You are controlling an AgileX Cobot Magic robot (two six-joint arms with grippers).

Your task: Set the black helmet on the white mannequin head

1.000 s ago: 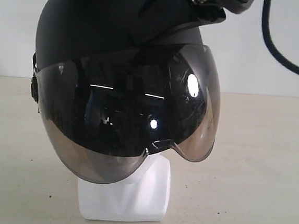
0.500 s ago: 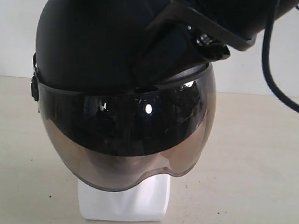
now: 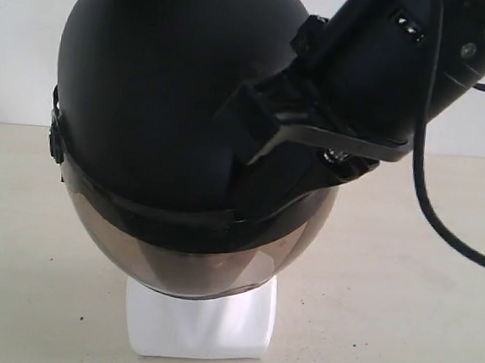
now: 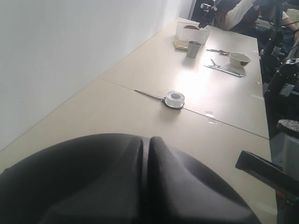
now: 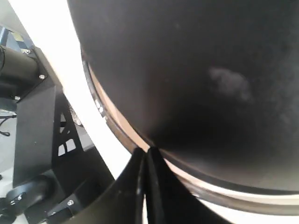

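Helmet visor [image 3: 175,267] swung down; beige tabletop [image 3: 400,318], white wall [image 3: 15,60].

On my table [image 4: 117,116]: a tape roll [image 4: 174,99] at the seam [image 4: 224,125]; farther off, a metal cup [image 4: 193,49], white bowl [image 4: 239,59], utensils [image 4: 223,68], white basket [image 4: 191,31].

The helmet [image 3: 148,97] is plain matte black all over, and its visor [image 3: 176,265] is a smoky brown-grey that gets paler toward the lower edge. Under it the mannequin head [image 3: 200,326] shows glossy white. The arm [image 3: 388,67] and its cable [image 3: 417,190] are black. The tabletop [image 3: 418,316] is pale beige with a few dark specks, the wall [image 3: 17,43] white, the tape roll [image 4: 175,98] silvery white
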